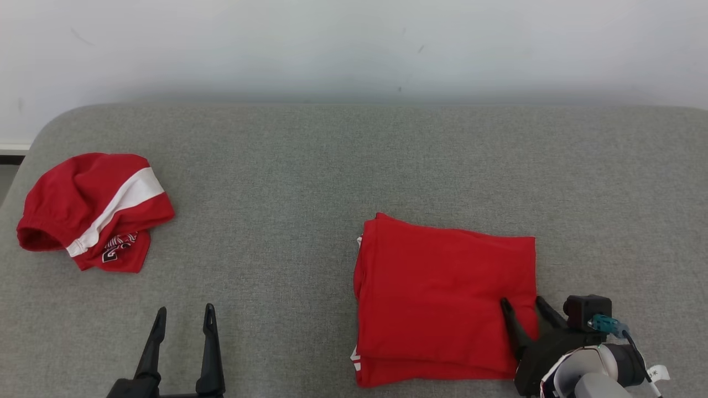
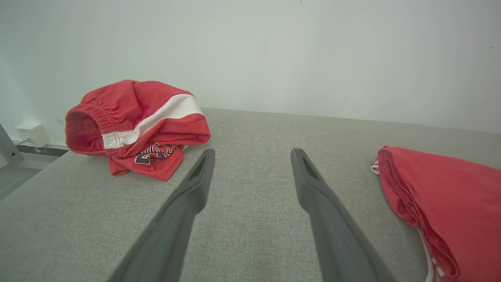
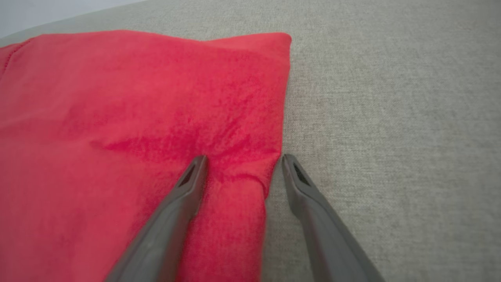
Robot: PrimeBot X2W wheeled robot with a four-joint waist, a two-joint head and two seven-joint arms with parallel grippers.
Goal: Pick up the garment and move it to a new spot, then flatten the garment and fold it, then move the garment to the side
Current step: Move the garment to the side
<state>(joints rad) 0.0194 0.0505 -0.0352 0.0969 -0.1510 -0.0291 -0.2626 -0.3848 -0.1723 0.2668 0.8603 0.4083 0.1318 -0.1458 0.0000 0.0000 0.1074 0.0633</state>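
Note:
The garment (image 1: 442,298) is a plain red cloth folded into a flat rectangle, lying right of centre on the grey padded surface (image 1: 310,166). My right gripper (image 1: 522,302) stands open astride its right edge. In the right wrist view, one finger rests on the garment (image 3: 137,117) and the other on the bare grey fabric, with a small ridge of cloth between them inside the right gripper (image 3: 243,158). My left gripper (image 1: 186,309) is open near the front left, holding nothing. The left wrist view has the left gripper (image 2: 253,150) over bare surface, the garment (image 2: 450,203) to its right.
A second red garment with a white stripe and a printed logo (image 1: 94,210) lies crumpled at the far left, close to the surface's rounded corner; it appears too in the left wrist view (image 2: 137,125). A pale wall (image 1: 354,50) runs behind the surface.

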